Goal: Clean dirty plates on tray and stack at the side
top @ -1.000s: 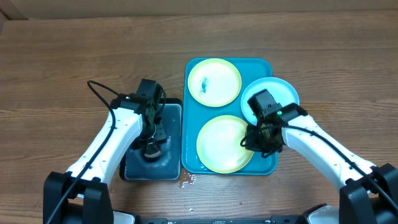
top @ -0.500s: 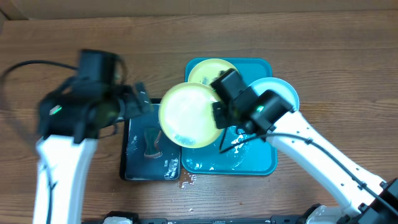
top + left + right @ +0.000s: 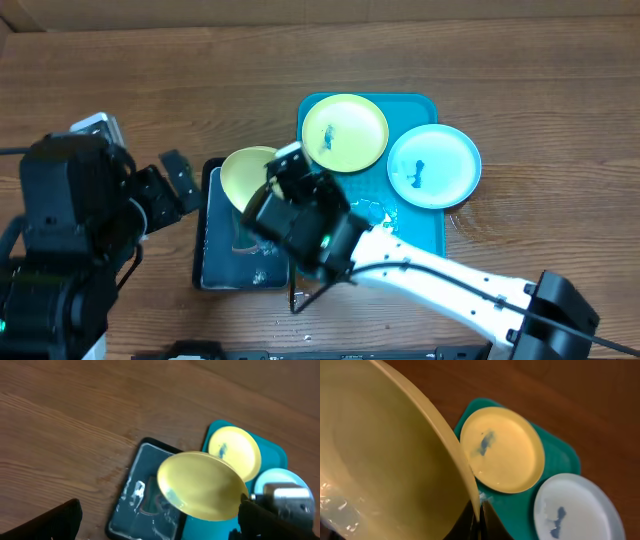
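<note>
My right gripper [image 3: 479, 515] is shut on the rim of a yellow-green plate [image 3: 248, 172] and holds it tilted above the black tray [image 3: 215, 262]; this plate fills the right wrist view [image 3: 380, 460] and shows in the left wrist view [image 3: 200, 485]. A second yellow-green plate [image 3: 344, 132] with a blue smear lies at the back of the turquoise tray [image 3: 420, 245]. The light-blue plate [image 3: 434, 165] with a blue smear lies on the tray's right rim. My left gripper [image 3: 155, 522] is open and empty, raised high at the left.
The black tray holds foamy water and a dark object [image 3: 150, 502], seen in the left wrist view. Foam and water lie on the turquoise tray's bare front [image 3: 375, 212] and on the table at its front left corner [image 3: 303, 290].
My right arm has carried the yellow-green plate left, from over the turquoise tray to above the black tray, tilting it. My left arm has lifted up and away to the left.
</note>
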Motion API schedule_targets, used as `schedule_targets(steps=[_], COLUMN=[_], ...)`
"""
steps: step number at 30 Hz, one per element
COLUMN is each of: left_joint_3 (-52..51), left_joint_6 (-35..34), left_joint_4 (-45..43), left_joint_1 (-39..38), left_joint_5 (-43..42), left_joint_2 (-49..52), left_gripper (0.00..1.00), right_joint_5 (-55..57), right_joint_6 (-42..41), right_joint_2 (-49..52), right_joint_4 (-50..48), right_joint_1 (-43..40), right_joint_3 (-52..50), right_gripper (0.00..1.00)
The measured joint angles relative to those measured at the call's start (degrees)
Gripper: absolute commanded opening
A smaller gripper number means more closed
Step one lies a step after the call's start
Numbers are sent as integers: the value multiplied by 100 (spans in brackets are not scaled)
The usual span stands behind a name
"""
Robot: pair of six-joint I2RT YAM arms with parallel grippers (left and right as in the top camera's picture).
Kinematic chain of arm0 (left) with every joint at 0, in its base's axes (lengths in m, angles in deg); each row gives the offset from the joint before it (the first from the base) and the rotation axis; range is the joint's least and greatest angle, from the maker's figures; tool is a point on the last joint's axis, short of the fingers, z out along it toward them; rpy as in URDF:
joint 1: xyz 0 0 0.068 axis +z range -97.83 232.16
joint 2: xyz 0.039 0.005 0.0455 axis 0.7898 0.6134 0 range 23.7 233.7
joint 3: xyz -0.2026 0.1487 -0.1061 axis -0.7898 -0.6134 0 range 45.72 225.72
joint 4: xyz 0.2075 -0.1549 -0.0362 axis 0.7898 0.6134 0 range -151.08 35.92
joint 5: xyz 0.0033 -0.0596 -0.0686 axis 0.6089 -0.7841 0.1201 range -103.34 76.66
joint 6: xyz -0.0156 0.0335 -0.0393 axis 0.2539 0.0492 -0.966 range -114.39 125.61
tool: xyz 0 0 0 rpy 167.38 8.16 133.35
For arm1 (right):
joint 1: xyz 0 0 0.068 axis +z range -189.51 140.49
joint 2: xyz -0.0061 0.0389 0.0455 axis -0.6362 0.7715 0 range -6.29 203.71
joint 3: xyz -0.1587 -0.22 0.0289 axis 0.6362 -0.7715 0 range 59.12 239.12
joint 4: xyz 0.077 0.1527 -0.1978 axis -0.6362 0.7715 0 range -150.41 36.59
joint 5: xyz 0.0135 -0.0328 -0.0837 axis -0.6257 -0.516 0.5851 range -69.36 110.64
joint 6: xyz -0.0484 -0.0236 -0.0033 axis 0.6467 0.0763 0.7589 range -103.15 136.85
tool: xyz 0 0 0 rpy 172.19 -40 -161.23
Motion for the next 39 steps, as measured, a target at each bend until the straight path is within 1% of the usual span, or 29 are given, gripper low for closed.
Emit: schedule_targets(steps=[3,7,14,22,39], left_joint_3=[0,4,4,4,4], left_joint_6=[-4,-7,-4,-4,-4], left_joint_4=[-11,-20,0,-2,-2], left_joint_1=[0,0,0,0,0], left_joint_5=[345,662,804,813,813], left_joint_2=[-184,-391,-337,-295,-295], left_gripper=[100,100,100,100,100], right_joint_5=[809,1613,2450,2686,2699], right_joint_6=[37,144,302,343,389], right_joint_2=[2,2,2,-2,-87], right_joint_4=[-28,-33,-101,-153,-223], right_joint_1=[352,708,907,988,988], right_joint_3=[0,0,0,0,0], right_gripper=[4,4,4,4,4])
